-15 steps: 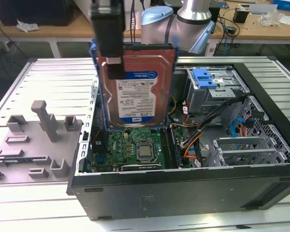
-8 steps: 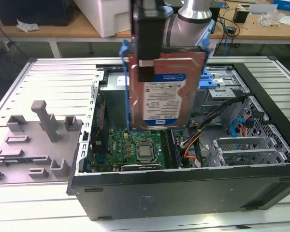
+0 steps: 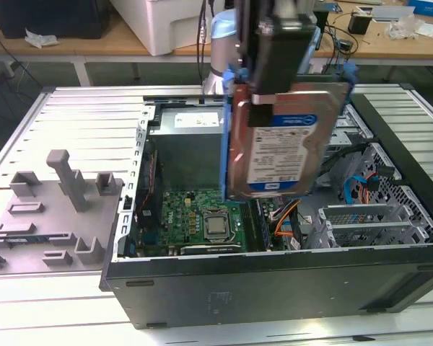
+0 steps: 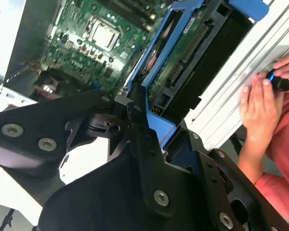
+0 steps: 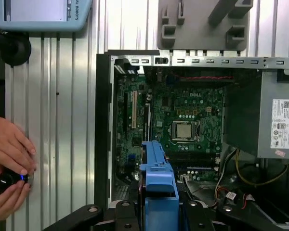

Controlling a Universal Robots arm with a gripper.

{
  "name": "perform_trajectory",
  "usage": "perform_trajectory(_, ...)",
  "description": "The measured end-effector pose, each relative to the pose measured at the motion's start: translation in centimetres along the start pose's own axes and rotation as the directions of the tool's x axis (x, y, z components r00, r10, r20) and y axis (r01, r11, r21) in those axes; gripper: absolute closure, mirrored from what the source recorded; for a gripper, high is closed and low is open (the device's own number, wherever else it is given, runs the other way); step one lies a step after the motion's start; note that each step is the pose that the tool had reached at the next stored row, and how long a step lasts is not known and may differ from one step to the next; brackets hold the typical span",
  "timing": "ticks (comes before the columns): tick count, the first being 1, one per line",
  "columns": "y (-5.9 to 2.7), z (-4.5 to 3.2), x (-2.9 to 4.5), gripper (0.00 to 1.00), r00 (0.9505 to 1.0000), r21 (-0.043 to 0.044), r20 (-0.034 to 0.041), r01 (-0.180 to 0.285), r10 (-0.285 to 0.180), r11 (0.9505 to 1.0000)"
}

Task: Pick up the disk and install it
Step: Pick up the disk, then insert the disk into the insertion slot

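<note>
The disk [image 3: 289, 140], a silver hard drive with a white-and-blue label and a blue bracket along its edges, hangs upright above the open computer case [image 3: 274, 281]. My gripper [image 3: 263, 108] is shut on the disk from above, one black finger lying over its labelled face. The second wrist view has the disk's underside and blue bracket [image 4: 183, 57] running out from between the black fingers [image 4: 139, 139]. In the first wrist view the bracket's blue edge [image 5: 158, 185] hangs over the motherboard [image 5: 183, 110].
The case holds a green motherboard with a bare processor [image 3: 216, 225], a grey power supply [image 3: 191, 144] at the back and metal drive bays [image 3: 375, 216] on the exterior view's right. A grey fixture [image 3: 58, 209] lies on the exterior view's left. A person's hands [image 5: 7, 166] hold a small knob beside the case.
</note>
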State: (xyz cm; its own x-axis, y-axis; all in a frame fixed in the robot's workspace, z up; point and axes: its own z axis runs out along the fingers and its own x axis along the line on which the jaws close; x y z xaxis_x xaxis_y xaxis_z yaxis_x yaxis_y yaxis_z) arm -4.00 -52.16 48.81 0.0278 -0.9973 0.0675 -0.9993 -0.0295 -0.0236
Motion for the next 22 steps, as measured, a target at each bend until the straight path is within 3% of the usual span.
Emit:
perform_trajectory(1,-0.46,0.02,0.11,0.64,1.0000,-0.0001,0.0000,0.000,0.000,1.0000)
perform_trajectory(3,-2.31,0.09,0.45,0.64,1.0000,-0.0003,0.0001,0.000,0.000,1.0000)
perform_trajectory(5,-3.04,0.11,0.54,0.64,1.0000,-0.0002,0.0001,0.000,0.000,1.0000)
perform_trajectory(22,-3.07,0.11,0.55,0.64,1.0000,-0.0003,0.0000,0.000,0.000,1.0000)
